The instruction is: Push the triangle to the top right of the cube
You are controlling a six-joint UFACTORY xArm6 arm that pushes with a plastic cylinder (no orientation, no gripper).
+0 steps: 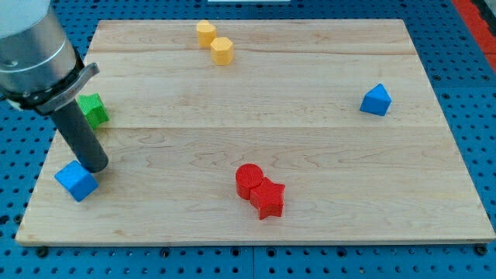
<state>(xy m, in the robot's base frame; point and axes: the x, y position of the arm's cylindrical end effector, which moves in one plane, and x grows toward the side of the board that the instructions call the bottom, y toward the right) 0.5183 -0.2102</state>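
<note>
A blue triangle block (376, 100) lies near the view's right edge of the wooden board (256, 132). A blue cube (76, 180) sits at the view's lower left. My tip (94, 167) rests on the board just above and to the right of the blue cube, touching or almost touching it. The triangle is far to the right of the cube and the tip, and higher in the view.
A green block (93, 109) sits at the left, partly behind the rod. Two yellow blocks (205, 32) (222, 50) lie touching near the top. A red cylinder (249, 180) and a red star-like block (269, 198) touch at lower centre.
</note>
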